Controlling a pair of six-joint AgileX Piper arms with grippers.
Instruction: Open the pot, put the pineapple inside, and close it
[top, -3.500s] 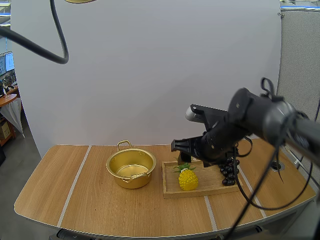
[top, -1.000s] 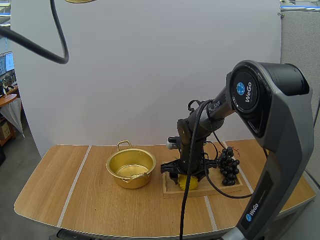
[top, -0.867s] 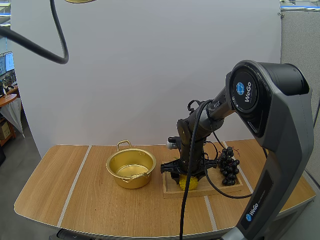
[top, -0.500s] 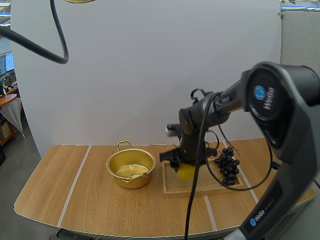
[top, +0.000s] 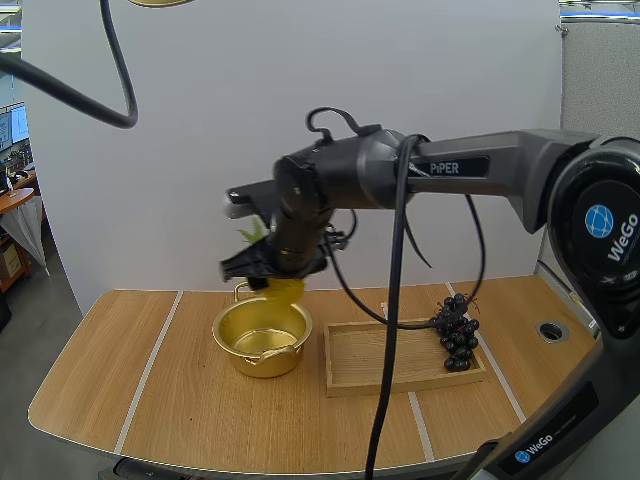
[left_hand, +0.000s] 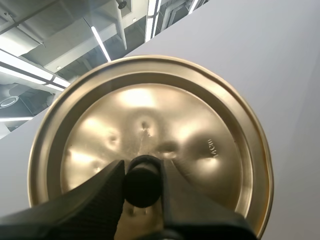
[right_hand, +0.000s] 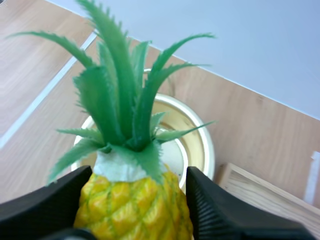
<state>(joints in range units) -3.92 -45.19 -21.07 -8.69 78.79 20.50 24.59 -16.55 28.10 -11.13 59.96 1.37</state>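
Pineapple (top: 284, 291), yellow-bodied with a green leaf crown, now hangs in the air over the far rim of the round golden metal pot (top: 245, 362), leaves tipped up and back. Half a second ago it was only just clear of the flat wooden tray (top: 395, 384). A second ago it sat on that tray with the fingers round it. Tray floor is now bare where it stood. Right hand (right_hand: 134, 226) clamps the fruit's body, one black finger on either side. Its wrist view shows the open pot mouth beyond the crown, so the carry has roughly reached its target.

Left hand (left_hand: 141, 172) pinches the black knob (left_hand: 143, 187) of the golden metal lid (left_hand: 200, 145), held high and well apart from the pot. No change there across the frames.

Bunch of dark grapes (top: 456, 335) lies at the tray's right end, about where it was. Pot has not shifted on the light wooden table (top: 190, 420).

Judgement: opening done, transfer nearly done. Fruit looks off-centre toward the back rim. A small move forward, then lowering and release, seem due before the lid goes back. Risk: body catching the rim or the far handle.
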